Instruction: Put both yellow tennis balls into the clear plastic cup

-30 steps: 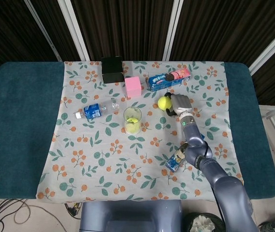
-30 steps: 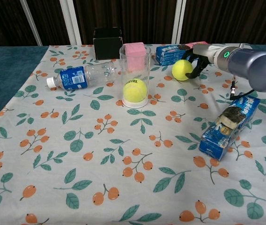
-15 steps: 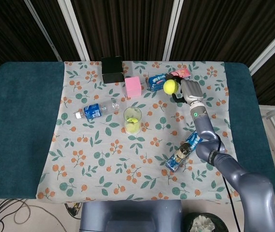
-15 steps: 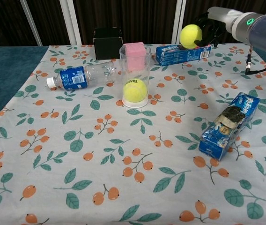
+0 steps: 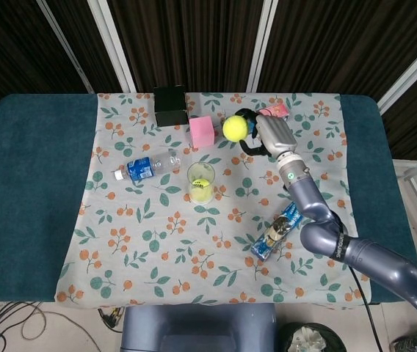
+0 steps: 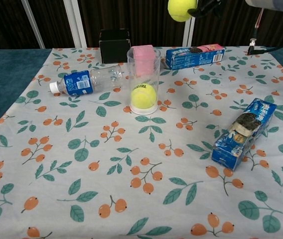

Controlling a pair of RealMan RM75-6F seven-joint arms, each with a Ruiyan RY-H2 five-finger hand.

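The clear plastic cup stands upright on the floral cloth with one yellow tennis ball resting at its bottom. My right hand holds the second yellow tennis ball high in the air. That ball hangs up and to the right of the cup, apart from it. At the top edge of the chest view the hand's dark fingers show beside the ball. My left hand appears in neither view.
A water bottle lies left of the cup. Behind the cup are a pink cube, a black box and a blue biscuit box. Another blue biscuit box lies front right.
My right hand has lifted the second ball off the cloth, raised it high and carried it left toward the cup. The cup and its ball have not moved.
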